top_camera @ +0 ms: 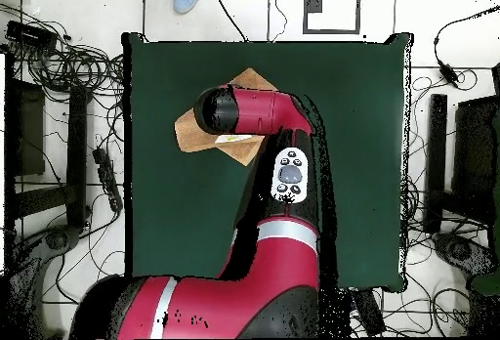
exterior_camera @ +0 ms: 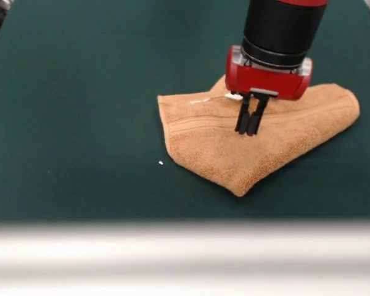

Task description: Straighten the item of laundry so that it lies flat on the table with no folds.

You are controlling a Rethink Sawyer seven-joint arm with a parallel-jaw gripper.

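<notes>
The towel [exterior_camera: 259,139] lies folded on the table [exterior_camera: 80,123], an orange-tan terry shape with a pointed corner aimed at the table's pale front edge, a squared left side and a rounded lobe reaching out to the right. A flat woven band runs across its upper layer from the left side toward the middle, and a small white label [exterior_camera: 233,96] shows at its far edge, just under the red wrist housing. In the front view it sits right of the table's middle and nearer the front edge than the far one; in the overhead view [top_camera: 210,131] only part of it shows, poking out from beneath the arm on the half of the table away from the robot's base. The gripper [exterior_camera: 249,129] comes straight down onto the towel, its two black fingers [exterior_camera: 242,120] drawn close together with only a thin slit between them, the tips pressing on or into the cloth just below the band; whether they pinch a fold of terry is hard to make out from here. A tiny white speck [exterior_camera: 161,163] lies on the green cloth just left of the towel.
</notes>
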